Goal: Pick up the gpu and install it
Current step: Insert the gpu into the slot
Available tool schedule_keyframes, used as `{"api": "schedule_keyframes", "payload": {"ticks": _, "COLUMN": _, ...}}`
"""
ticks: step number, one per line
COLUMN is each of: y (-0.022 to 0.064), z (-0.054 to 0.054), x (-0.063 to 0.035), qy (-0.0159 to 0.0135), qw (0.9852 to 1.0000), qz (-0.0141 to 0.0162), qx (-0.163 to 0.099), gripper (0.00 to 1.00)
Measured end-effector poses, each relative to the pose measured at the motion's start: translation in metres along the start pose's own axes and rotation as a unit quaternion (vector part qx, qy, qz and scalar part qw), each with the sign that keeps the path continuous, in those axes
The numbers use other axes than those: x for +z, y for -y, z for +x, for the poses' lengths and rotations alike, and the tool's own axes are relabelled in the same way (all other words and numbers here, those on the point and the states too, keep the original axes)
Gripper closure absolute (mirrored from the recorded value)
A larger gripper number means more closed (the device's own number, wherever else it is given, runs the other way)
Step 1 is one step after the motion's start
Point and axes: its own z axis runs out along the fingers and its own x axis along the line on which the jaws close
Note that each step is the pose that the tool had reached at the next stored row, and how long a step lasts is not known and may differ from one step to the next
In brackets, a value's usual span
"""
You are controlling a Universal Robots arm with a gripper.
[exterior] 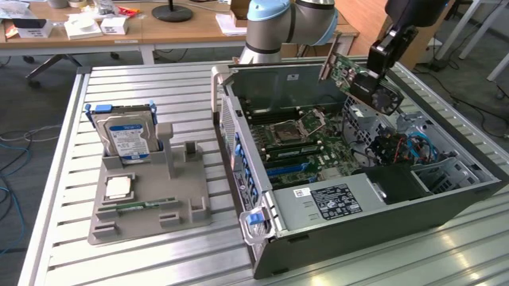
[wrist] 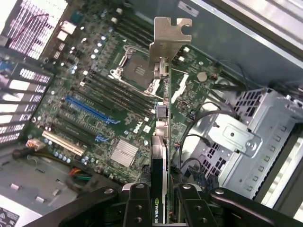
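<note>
Toward nine o'clock of the exterior view, a grey holder tray (exterior: 119, 223) is laid on the slatted metal table (exterior: 159, 83). A hard drive (exterior: 127, 136) with a blue label is stood upright at the tray's twelve o'clock end. A square silver chip (exterior: 119, 187) is set near the tray's middle, and a narrow green memory stick (exterior: 147, 205) is laid just beside it, at its five o'clock.

At the centre, an open computer case (exterior: 397, 223) is laid on its side, so that the motherboard (exterior: 298, 143) is exposed. A labelled power supply (exterior: 330, 202) is housed at the case's six o'clock end. The robot arm (exterior: 286, 24) is mounted behind the case, at twelve o'clock.

Toward two o'clock, the gpu (exterior: 354, 74) is held in the air over the far right corner of the case, clear of the motherboard and tilted, with its silver bracket (wrist: 169, 40) at the end farthest from the gripper (exterior: 374, 71). In the wrist view the card is seen edge-on, and the fingers (wrist: 137, 203) are closed narrowly against its two faces, with the grip taken at the card's near end. A long blue slot (wrist: 92, 111) can be made out on the board beyond the card.
</note>
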Motion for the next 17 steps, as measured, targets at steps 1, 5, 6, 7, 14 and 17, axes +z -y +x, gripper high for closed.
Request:
{"api": "schedule_keyframes", "payload": {"ticks": 1, "y": 0.0000, "z": 0.0000, "x": 0.0000, "qy": -0.0003, "qw": 1.0000, "qz": -0.0001, "qx": -0.009, "gripper": 0.74}}
{"api": "schedule_keyframes", "payload": {"ticks": 5, "y": 0.0000, "z": 0.0000, "x": 0.0001, "qy": -0.0016, "qw": 0.9990, "qz": -0.0007, "qx": -0.046, "gripper": 0.74}}
{"api": "schedule_keyframes", "payload": {"ticks": 6, "y": 0.0000, "z": 0.0000, "x": 0.0001, "qy": -0.0019, "qw": 0.9985, "qz": -0.0009, "qx": -0.055, "gripper": 0.74}}
{"api": "schedule_keyframes", "payload": {"ticks": 7, "y": 0.0000, "z": 0.0000, "x": 0.0001, "qy": -0.0022, "qw": 0.9979, "qz": -0.0011, "qx": -0.064, "gripper": 0.74}}
{"api": "schedule_keyframes", "payload": {"ticks": 14, "y": 0.0000, "z": 0.0000, "x": 0.0002, "qy": -0.0043, "qw": 0.9919, "qz": -0.0023, "qx": -0.127, "gripper": 0.74}}
{"api": "schedule_keyframes", "payload": {"ticks": 17, "y": 0.0000, "z": 0.0000, "x": 0.0002, "qy": -0.0053, "qw": 0.9880, "qz": -0.0029, "qx": -0.155, "gripper": 0.74}}
